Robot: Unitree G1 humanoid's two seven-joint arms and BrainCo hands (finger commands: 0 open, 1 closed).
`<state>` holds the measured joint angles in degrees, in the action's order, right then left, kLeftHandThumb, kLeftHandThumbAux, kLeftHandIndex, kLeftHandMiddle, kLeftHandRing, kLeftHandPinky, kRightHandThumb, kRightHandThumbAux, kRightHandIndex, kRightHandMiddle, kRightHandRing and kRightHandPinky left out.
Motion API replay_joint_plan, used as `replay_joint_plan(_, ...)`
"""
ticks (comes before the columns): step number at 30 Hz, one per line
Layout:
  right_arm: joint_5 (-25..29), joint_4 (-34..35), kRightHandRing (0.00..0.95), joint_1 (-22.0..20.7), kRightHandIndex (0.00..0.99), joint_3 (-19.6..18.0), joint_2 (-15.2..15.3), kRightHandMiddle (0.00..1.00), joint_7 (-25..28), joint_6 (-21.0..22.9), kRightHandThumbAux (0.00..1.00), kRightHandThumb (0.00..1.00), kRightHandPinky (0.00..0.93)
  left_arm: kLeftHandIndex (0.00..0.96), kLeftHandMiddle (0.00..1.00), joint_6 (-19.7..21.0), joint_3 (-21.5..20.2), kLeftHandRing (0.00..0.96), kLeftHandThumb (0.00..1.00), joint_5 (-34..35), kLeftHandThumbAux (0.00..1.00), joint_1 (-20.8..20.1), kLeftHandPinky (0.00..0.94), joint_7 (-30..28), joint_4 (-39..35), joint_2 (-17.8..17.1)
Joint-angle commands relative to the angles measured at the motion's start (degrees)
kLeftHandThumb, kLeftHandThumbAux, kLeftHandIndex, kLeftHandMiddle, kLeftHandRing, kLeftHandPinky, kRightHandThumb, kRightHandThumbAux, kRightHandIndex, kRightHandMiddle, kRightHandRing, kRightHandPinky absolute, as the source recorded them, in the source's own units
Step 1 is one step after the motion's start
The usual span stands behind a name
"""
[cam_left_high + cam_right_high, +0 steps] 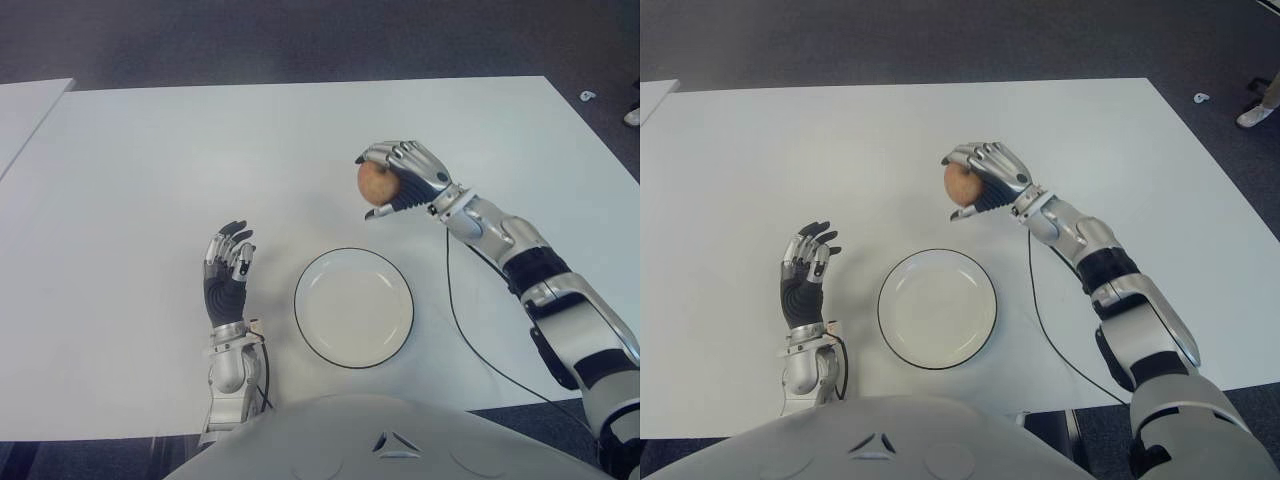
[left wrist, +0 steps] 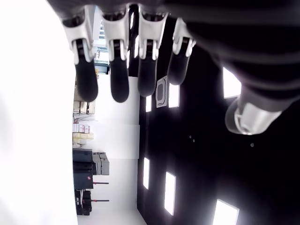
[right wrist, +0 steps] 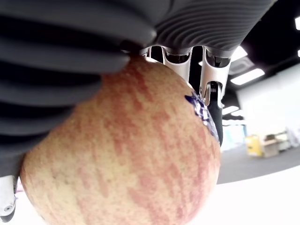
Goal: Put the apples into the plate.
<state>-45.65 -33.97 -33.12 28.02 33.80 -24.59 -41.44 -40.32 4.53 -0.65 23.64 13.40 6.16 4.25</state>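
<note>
Covering much of the apple [image 1: 377,182], the right hand [image 1: 405,172] curls its fingers over it, above the table [image 1: 150,180], beyond the plate [image 1: 353,307] and slightly to its right. Apple: yellow-red streaked skin, dark sticker partly hidden. Plate: white, dark rim. Left hand [image 1: 227,266] left of plate, fingers spread, holding nothing.

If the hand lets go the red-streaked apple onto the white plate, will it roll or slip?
The round red-streaked apple would probably roll, having no flat side visible. Its smooth skin looks somewhat slippery, yet the right hand wraps it firmly. The shallow white plate with a dark rim may barely stop it, so a low release seems wise.
</note>
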Motion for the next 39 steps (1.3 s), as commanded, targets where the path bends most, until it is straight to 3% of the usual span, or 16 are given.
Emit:
replay_joint_plan(1, -1.60, 6.88, 0.862, 3.64, 0.441, -2.93, 4.48, 0.868, -1.63, -2.77, 0.705, 0.750, 0.838, 0.239, 0.260, 1.32, -0.72, 0.301, 0.433, -0.09, 0.471, -0.54, 0.359, -0.24, 0.10, 1.64)
replay_joint_plan(8, -1.99, 13.85, 0.861, 7.75, 0.442, -5.54, 6.71, 0.852, -1.01, -5.03, 0.704, 0.749, 0.837, 0.221, 0.267, 2.18, -1.00, 0.300, 0.430, -0.01, 0.477, -0.99, 0.357, -0.64, 0.18, 1.53)
replay_joint_plan(16, 1.60, 21.49, 0.853, 13.36, 0.443, -7.78, 10.07, 0.838, 5.29, -9.27, 0.703, 0.750, 0.837, 0.217, 0.277, 2.83, -1.30, 0.307, 0.454, 0.19, 0.492, -1.24, 0.365, -1.28, 0.14, 1.30)
replay_joint_plan(23, 3.87, 27.08, 0.844, 17.66, 0.443, -10.93, 12.19, 0.831, 11.13, -10.40, 0.703, 0.751, 0.839, 0.219, 0.279, 3.46, -1.53, 0.314, 0.448, 0.55, 0.495, -0.93, 0.370, -1.64, -0.64, 1.38)
replay_joint_plan(30, 2.05, 29.17, 0.842, 19.43, 0.443, -13.71, 12.07, 0.829, 11.84, -12.13, 0.703, 0.751, 0.846, 0.222, 0.277, 3.18, -1.53, 0.315, 0.441, 1.16, 0.490, -0.84, 0.372, -2.52, -0.94, 1.00)
replay_joint_plan(39, -0.60, 29.28, 0.834, 20.96, 0.442, -14.52, 11.57, 0.824, 11.09, -15.72, 0.705, 0.750, 0.849, 0.228, 0.275, 3.70, -2.01, 0.319, 0.428, 0.78, 0.490, -0.88, 0.371, -2.82, -1.34, 0.98)
